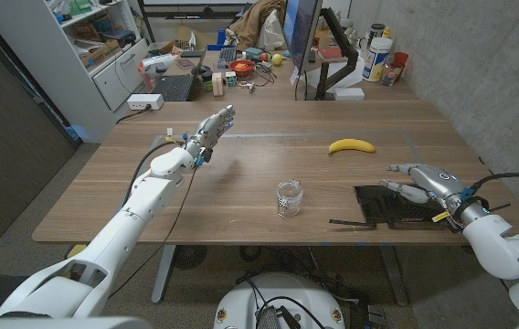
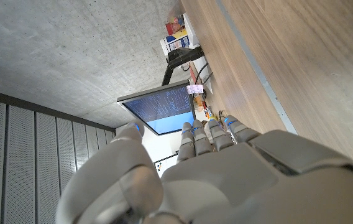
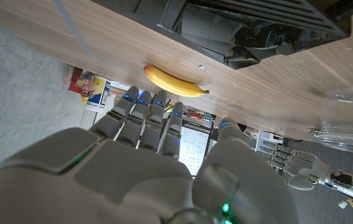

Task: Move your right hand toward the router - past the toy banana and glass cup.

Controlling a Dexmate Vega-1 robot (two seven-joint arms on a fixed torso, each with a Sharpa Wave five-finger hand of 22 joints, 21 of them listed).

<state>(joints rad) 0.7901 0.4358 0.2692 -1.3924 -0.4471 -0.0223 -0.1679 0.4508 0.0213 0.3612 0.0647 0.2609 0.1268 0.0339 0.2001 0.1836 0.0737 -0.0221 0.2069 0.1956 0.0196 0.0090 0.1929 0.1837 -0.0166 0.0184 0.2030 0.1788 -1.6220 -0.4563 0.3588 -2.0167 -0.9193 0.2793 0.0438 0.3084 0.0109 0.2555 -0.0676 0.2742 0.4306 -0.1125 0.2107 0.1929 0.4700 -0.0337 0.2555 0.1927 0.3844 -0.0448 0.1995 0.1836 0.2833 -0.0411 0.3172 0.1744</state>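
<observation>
Wood bench (image 1: 241,164): a brown plank top is seen, on which all the task things are set.
Router (image 1: 397,206): a flat black box is seen lying on the bench, near the bench's front right edge; thin black antennas are stretched out from it toward the glass cup's side.
Right robot hand (image 1: 412,182): it is held just above the router's far right corner, fingers extended together and pointed toward the glass cup; nothing is held in it. In the right wrist view the right robot hand (image 3: 151,162) is seen from behind with fingers straight and side by side.
Toy banana (image 1: 351,145): yellow, laid on the bench beyond the router, well apart from it. It is seen past the fingertips in the right wrist view (image 3: 173,81).
Glass cup (image 1: 289,197): clear, stood upright on the bench beside the router, toward the bench's middle; it is apart from the antennas. Its rim is seen at the edge of the right wrist view (image 3: 344,134).
Left robot hand (image 1: 211,131): it is raised above the bench, far across from the router, fingers stretched out and nothing held. From the left wrist view the left robot hand (image 2: 207,168) is seen with straight fingers close together.
Monitor (image 1: 301,37): stood beyond the bench's far edge, behind the toy banana.
</observation>
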